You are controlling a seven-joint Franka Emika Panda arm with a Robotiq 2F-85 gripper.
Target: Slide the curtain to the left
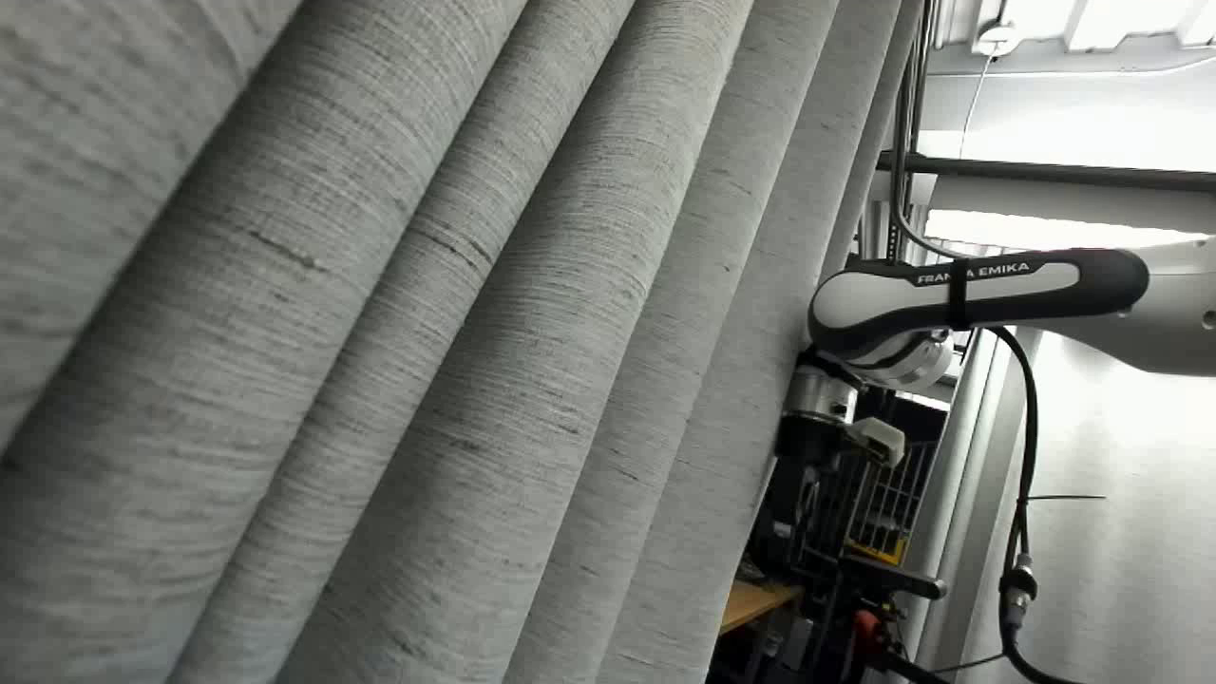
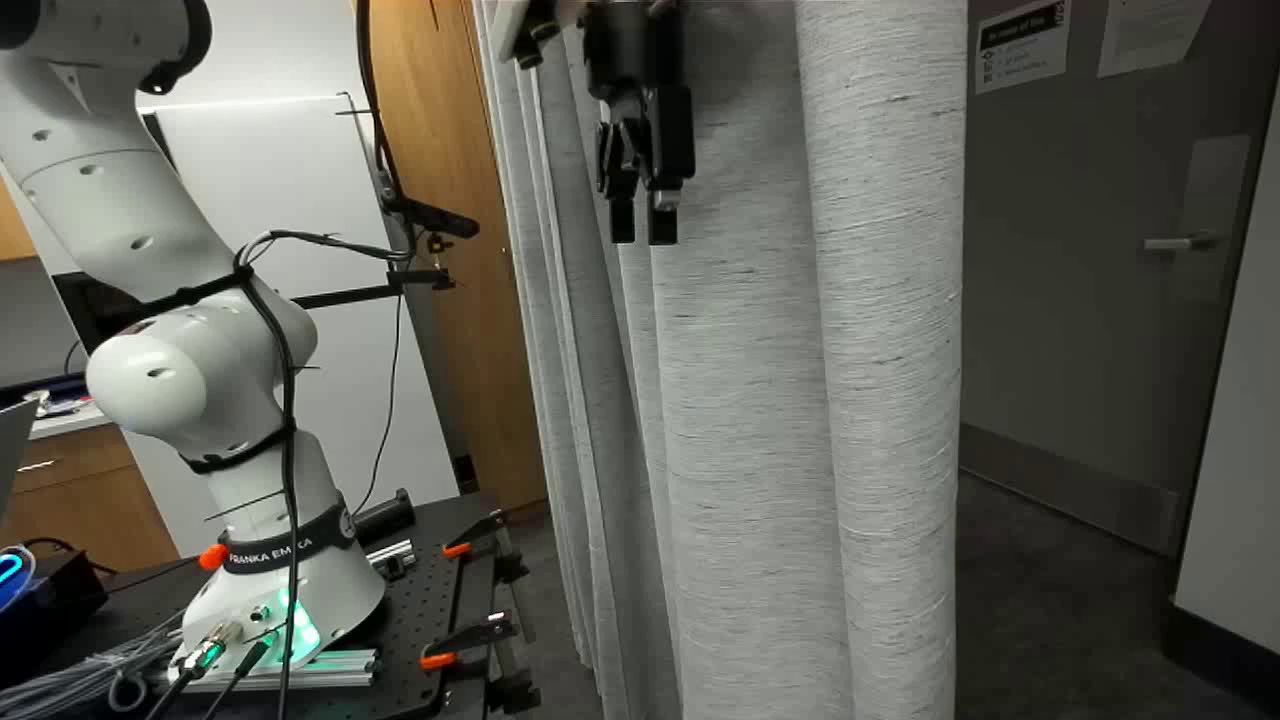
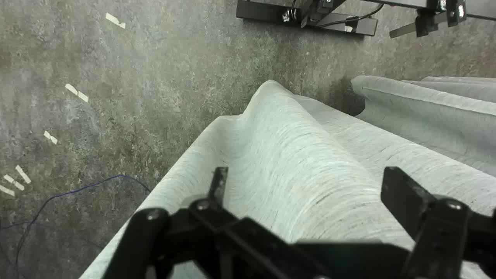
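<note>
The curtain is a large light grey woven drape with deep folds. In an exterior view the curtain point(image 1: 532, 313) fills the left and middle. In an exterior view the curtain point(image 2: 740, 420) hangs down in front of the door, right of the robot. My gripper point(image 2: 642, 225) points down at the upper part of the drape, close to its folds. In the wrist view the gripper point(image 3: 304, 170) has its black fingers wide apart. The curtain point(image 3: 310, 155) spreads below and between the fingers, and they are not closed on it. I cannot tell whether they touch it.
A grey door point(image 2: 1080, 320) with a handle stands right of the curtain. A wooden cabinet point(image 2: 450, 250) stands behind it. The robot's black base table point(image 2: 430, 560) has orange-tipped clamps. The wrist view shows the floor point(image 3: 155, 77), a dark metal frame point(image 3: 271, 13) and a cable point(image 3: 77, 190).
</note>
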